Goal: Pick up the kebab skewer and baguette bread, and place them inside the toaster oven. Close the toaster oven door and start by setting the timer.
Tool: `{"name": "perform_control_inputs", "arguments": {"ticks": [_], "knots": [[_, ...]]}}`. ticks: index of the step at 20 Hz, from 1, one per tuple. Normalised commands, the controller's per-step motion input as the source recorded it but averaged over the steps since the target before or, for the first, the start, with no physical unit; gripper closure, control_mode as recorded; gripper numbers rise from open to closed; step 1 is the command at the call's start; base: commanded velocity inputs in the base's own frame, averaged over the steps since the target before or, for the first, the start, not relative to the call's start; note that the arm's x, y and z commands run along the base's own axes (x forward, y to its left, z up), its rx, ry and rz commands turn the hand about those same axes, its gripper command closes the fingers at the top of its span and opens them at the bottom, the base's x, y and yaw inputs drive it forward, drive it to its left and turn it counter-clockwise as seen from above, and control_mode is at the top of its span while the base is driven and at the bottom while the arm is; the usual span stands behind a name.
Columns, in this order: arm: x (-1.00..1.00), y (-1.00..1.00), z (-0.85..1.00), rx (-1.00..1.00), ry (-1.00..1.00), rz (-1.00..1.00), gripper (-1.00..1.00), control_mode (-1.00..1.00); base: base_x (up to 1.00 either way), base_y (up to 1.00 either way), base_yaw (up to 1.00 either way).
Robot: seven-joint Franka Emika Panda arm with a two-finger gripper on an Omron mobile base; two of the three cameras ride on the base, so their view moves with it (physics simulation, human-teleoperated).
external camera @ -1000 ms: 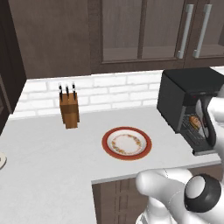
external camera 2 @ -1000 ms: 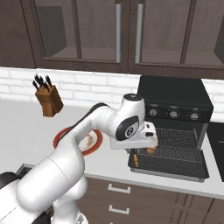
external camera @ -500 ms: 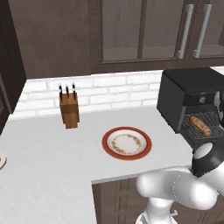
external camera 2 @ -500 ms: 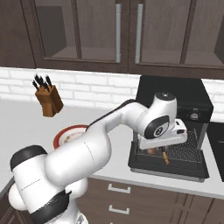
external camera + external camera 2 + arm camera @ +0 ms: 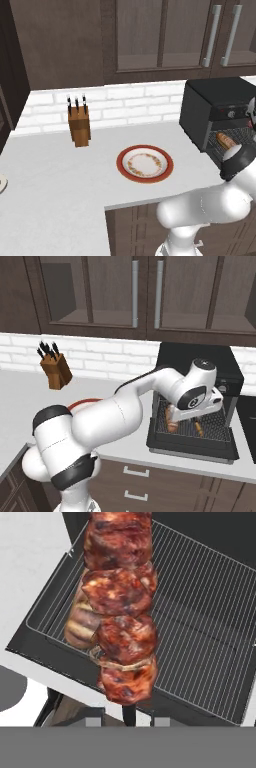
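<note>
Since a second ago the gripper has swung over the wire rack, clamping the kebab skewer; the baguette bread lies beside the skewer, parallel.

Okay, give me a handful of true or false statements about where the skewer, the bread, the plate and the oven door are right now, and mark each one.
1. The kebab skewer is held in the gripper above the wire rack. True.
2. The baguette bread is on the plate. False: it lies on the rack of the toaster oven, at the rack's left side in the right base view.
3. The toaster oven door is shut. False: it hangs open, folded down in front.
4. The plate has no food on it. True.
5. The knife block stands to the right of the toaster oven. False: it stands well to the oven's left, by the brick wall.
</note>
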Motion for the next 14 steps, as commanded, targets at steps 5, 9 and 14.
{"name": "perform_control_inputs", "arguments": {"ticks": [5,9,14], "knots": [[0.16,0.07,-0.33,-0.07,-0.01,0.11,1.00,-1.00,0.00,0.00,0.00],[0.24,-0.01,-0.38,-0.07,0.00,0.08,1.00,-1.00,0.00,0.00,0.00],[0.42,-0.03,-0.18,-0.04,0.00,0.04,1.00,-1.00,0.00,0.00,0.00]]}}
